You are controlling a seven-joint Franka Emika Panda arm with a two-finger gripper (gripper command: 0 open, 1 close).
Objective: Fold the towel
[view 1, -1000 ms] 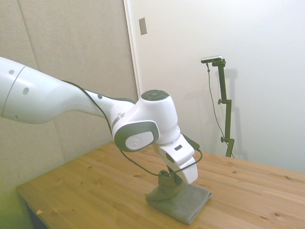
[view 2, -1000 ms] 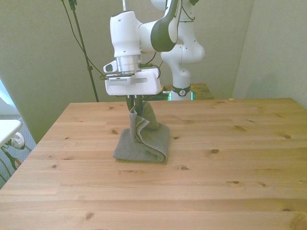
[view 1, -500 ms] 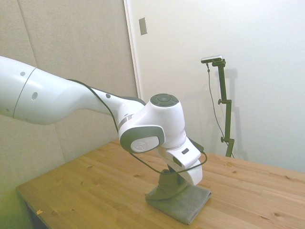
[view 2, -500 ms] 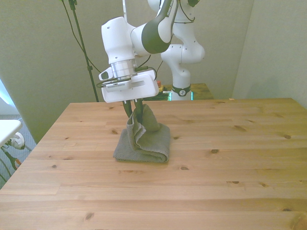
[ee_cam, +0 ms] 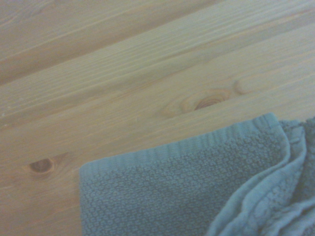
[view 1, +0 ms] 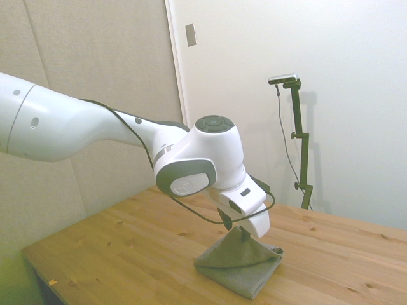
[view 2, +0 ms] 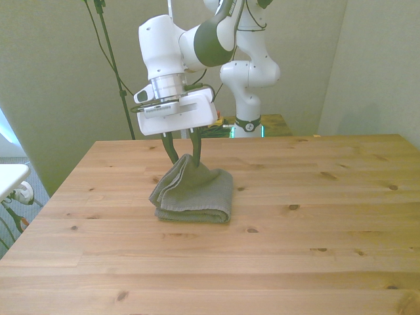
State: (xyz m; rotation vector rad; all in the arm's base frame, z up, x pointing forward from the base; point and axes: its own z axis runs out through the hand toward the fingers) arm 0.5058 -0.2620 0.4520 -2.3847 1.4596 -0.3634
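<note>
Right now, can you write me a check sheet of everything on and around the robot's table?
Surface: wooden table, knots and plank lines showing, bare apart from the towel.
Job's things: grey towel, partly folded; one part pulled up into a peak, the rest lying flat in layers.
Clutter: nothing seen.
Grippers: gripper pointing down, partly open at the towel's raised peak.
Cables: a black cable loops from the arm to the wrist, hanging clear of the table.
Surroundings: pale walls; a grey plate on the wall in the side view; something white past the table's edge at the front view's left.
</note>
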